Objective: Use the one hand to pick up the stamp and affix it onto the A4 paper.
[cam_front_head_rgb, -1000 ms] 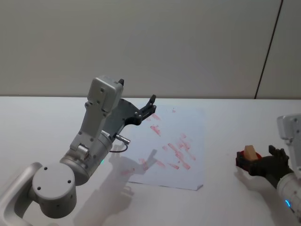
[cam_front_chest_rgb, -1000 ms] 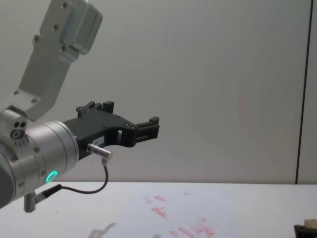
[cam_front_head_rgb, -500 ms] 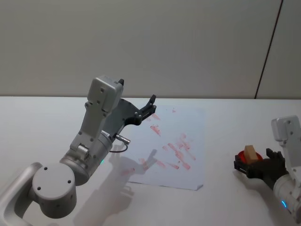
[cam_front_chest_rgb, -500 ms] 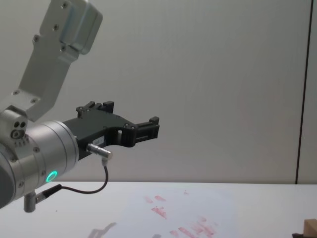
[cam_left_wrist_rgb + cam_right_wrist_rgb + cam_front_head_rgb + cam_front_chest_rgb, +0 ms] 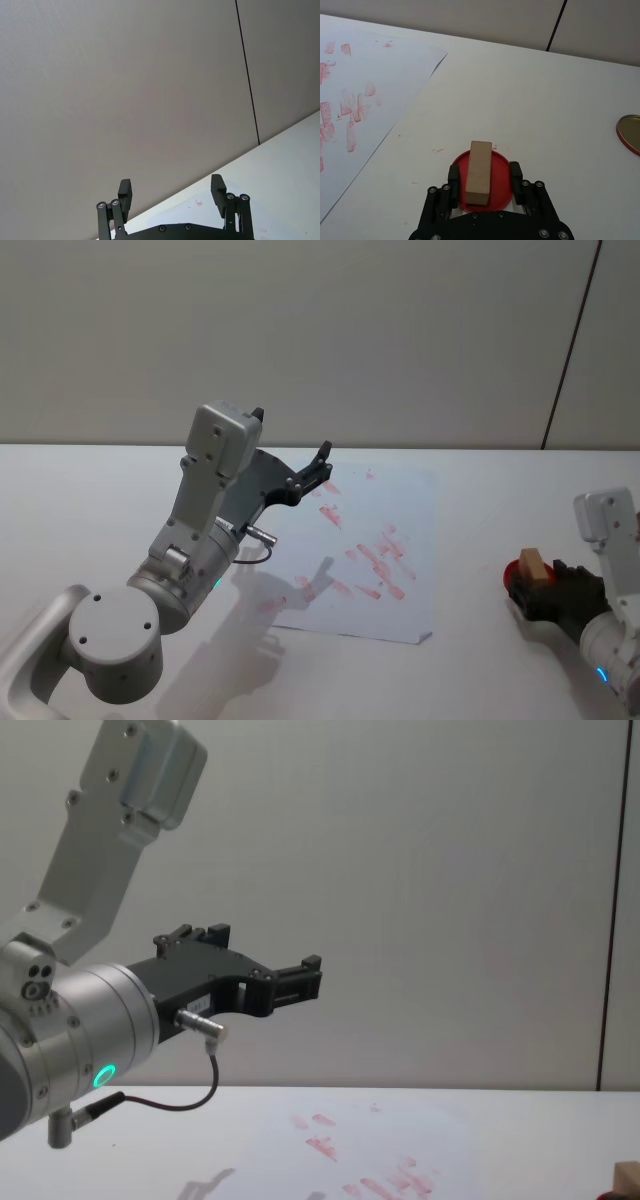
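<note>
Right gripper (image 5: 484, 176): low over the table (image 5: 100, 500) at the near right, fingers spread to either side of the stamp (image 5: 479, 167) with a gap on each side, gripping nothing.
Stamp place: on the round red pad (image 5: 500, 172), well to the right of the A4 paper (image 5: 405, 495).
Stamp axis: it lies on its long side on the pad, long axis level; in the right wrist view that axis runs between the two fingers, in line with them.
Edges: the paper's right edge lies apart from the pad, and its near right corner curls up a little.
Open room: bare tabletop lies between the pad and the paper; a round red-rimmed lid (image 5: 631, 134) lies well off on the pad's other side.
Left gripper (image 5: 171, 186): raised above the paper's far left part, fingers wide apart and holding nothing.
Change: the right arm's silver wrist housing stands nearer the paper than a second ago; stamp, pad, paper and left arm are where they were.
</note>
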`<act>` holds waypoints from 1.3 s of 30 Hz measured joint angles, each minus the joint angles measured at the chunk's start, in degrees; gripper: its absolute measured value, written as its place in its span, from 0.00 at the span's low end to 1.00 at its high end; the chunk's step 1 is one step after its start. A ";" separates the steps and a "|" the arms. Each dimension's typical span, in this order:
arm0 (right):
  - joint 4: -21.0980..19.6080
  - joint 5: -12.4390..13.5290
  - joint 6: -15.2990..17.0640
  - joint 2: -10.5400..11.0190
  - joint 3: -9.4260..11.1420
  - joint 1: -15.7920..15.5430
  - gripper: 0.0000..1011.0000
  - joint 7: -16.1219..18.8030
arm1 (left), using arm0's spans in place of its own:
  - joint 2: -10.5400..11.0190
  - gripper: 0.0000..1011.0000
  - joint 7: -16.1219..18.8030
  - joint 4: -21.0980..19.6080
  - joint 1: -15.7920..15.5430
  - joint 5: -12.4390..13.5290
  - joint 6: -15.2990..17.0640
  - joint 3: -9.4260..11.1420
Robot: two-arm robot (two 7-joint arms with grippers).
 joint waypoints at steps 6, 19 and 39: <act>0.14 -0.10 0.06 -0.05 0.00 0.03 0.44 0.03 | 0.00 0.99 0.00 0.00 0.00 0.00 0.00 0.00; 0.27 -0.19 0.12 -0.12 0.00 0.10 0.22 0.03 | 0.00 0.99 0.00 0.00 0.00 0.00 0.00 0.00; -0.28 -0.20 -1.96 -0.62 0.39 1.04 0.22 1.01 | 0.00 0.99 0.00 0.00 0.00 0.00 0.00 0.00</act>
